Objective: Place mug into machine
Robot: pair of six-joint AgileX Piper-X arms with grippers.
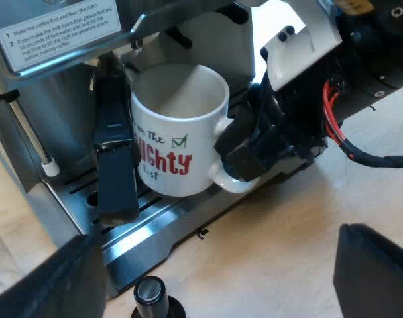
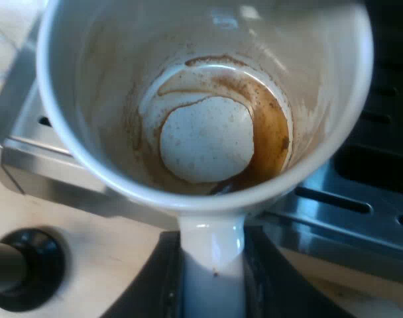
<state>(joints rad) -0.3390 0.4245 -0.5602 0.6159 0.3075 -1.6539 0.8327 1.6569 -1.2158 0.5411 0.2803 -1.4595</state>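
Note:
A white mug [image 1: 178,132] with red lettering hangs over the drip tray [image 1: 165,222] of the espresso machine [image 1: 56,99], slightly tilted. I cannot tell whether its base touches the grate. My right gripper [image 1: 240,165] is shut on the mug's handle [image 1: 231,182]. From above, the mug [image 2: 208,132] shows brown coffee residue inside, and its handle [image 2: 211,245] sits between my right gripper's [image 2: 213,285] fingers [image 2: 165,288]. The holder's dark handle [image 1: 115,159] juts from the machine's front, close beside the mug. My left gripper [image 1: 215,285] is open, held back from the machine over the wooden table.
A tamper with a silver metal knob [image 1: 150,295] stands on the wooden table [image 1: 274,232] just before the drip tray's edge; its black base [image 2: 22,265] lies close to the mug. The steam wand [image 1: 42,152] hangs at the machine's side. The slotted tray [image 2: 360,205] lies beneath the mug.

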